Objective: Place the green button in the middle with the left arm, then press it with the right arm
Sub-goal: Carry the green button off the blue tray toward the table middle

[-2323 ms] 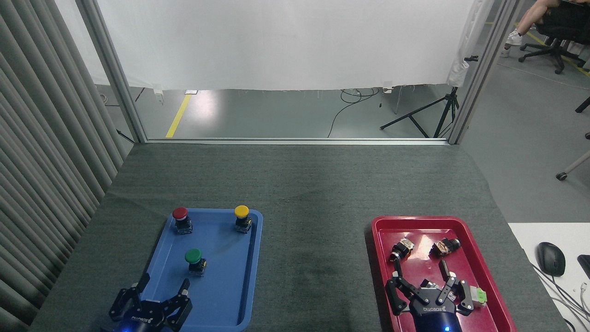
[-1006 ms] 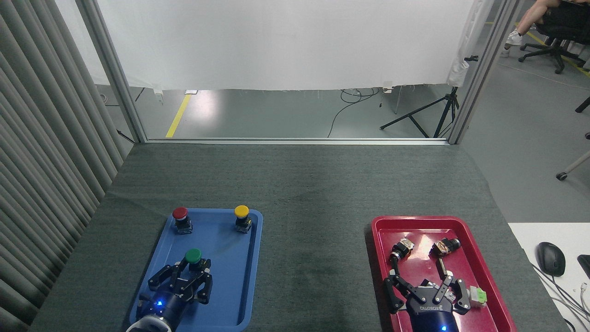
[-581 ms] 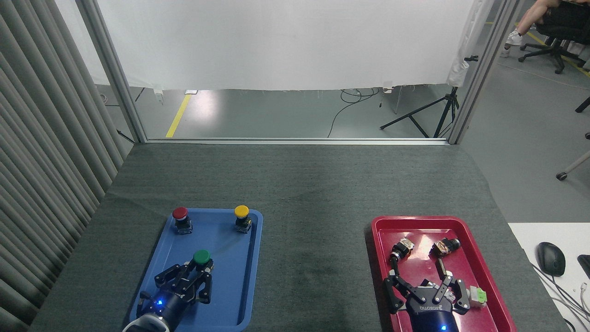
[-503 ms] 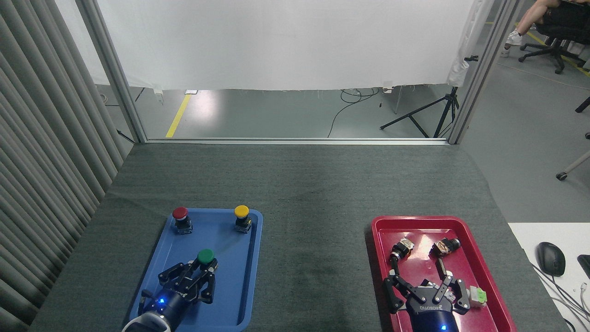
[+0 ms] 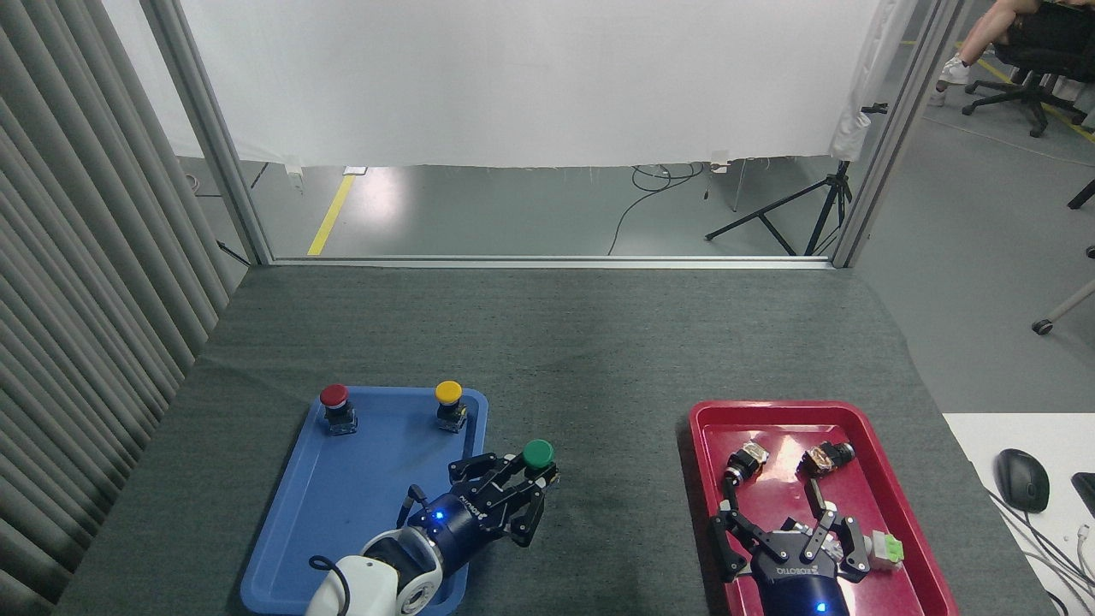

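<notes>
Holding: my left gripper (image 5: 523, 484) had its fingers closed around the black base of the green button (image 5: 538, 454), whose green cap stood clear above the fingertips.
Button's place: it sat in my grasp just past the right rim of the blue tray (image 5: 295, 522), over the dark grey mat (image 5: 590, 359); I could not tell whether its base touched the mat.
Left arm: it reached in from the lower left and slanted across the near right corner of the blue tray, white wrist low in the view, blue light showing.
Right gripper (image 5: 777, 522): its fingers were spread wide and held nothing, poised over the near half of the red tray (image 5: 902, 505).
Red tray contents: two small metal parts (image 5: 746, 459) lay toward its far end, just beyond my right fingertips, and a green-and-white piece (image 5: 887, 550) sat beside the gripper on its right.
Blue tray contents: the red button (image 5: 335, 407) and the yellow button (image 5: 448, 405) stood upright along the far edge, well apart from each other.
Middle: the mat between the two trays was bare.
</notes>
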Action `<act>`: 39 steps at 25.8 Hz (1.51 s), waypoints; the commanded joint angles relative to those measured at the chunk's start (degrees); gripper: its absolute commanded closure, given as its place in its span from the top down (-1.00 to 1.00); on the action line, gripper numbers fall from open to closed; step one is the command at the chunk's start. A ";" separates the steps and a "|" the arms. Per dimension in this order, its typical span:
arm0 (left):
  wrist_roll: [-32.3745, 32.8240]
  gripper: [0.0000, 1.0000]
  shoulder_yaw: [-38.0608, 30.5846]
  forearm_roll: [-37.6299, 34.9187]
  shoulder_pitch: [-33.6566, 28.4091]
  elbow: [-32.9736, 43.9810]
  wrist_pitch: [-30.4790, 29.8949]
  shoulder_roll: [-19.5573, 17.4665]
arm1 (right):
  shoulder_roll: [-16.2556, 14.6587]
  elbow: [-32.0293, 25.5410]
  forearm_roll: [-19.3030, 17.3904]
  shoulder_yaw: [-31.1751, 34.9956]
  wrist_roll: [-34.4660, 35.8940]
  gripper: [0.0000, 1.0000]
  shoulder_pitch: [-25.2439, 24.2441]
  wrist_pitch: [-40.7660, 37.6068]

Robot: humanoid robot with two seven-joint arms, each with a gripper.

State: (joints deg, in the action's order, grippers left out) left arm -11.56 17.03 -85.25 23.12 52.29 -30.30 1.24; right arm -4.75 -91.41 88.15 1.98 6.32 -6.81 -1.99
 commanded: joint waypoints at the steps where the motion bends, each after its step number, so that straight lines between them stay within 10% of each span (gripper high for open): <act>1: 0.04 -0.95 1.95 -1.58 0.69 -1.14 4.19 2.01 | 0.00 0.00 0.00 -0.14 0.01 0.85 0.13 0.06; 14: -0.66 -0.80 5.03 -1.67 3.33 -9.93 5.43 5.44 | 0.53 0.26 -0.09 -0.49 -0.08 0.79 0.13 0.06; 16: -1.10 -0.48 5.12 -1.50 3.33 -10.10 6.48 5.62 | 0.53 0.44 -0.09 -0.49 -0.08 0.79 0.13 0.15; 18: -1.45 0.25 5.47 -1.32 3.33 -10.10 7.80 6.06 | 0.53 0.53 -0.09 -0.58 -0.08 0.79 0.13 0.15; 23: -1.89 0.98 6.26 -1.23 2.71 -9.31 7.10 5.88 | 0.88 0.79 -0.09 -0.67 -0.08 0.79 0.13 0.15; 39: -0.92 0.98 2.48 -0.18 -12.22 20.13 10.52 -2.03 | 2.64 2.55 -0.09 -3.39 0.18 0.74 0.75 0.06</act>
State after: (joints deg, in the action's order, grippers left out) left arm -12.50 21.76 -85.80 14.52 66.14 -21.90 1.56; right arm -2.46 -89.79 88.06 -0.36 6.05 -6.48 -1.87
